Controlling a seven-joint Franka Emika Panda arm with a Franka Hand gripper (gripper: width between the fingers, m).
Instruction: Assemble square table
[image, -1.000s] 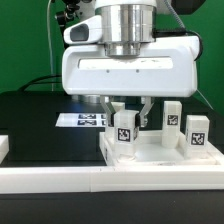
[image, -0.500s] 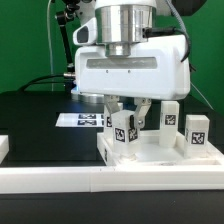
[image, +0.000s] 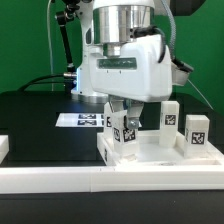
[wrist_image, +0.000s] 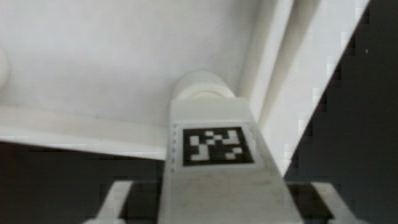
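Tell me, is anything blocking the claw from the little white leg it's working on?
No, nothing visible is in the way. The gripper already has its fingers on either side of the leg, which stands upright on the square tabletop. Two other legs stand apart toward the exterior view's right.

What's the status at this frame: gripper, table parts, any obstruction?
Gripper shut on leg, leg upright at the square tabletop corner. Two more legs standing on the exterior view's right. Nothing seen in the way.
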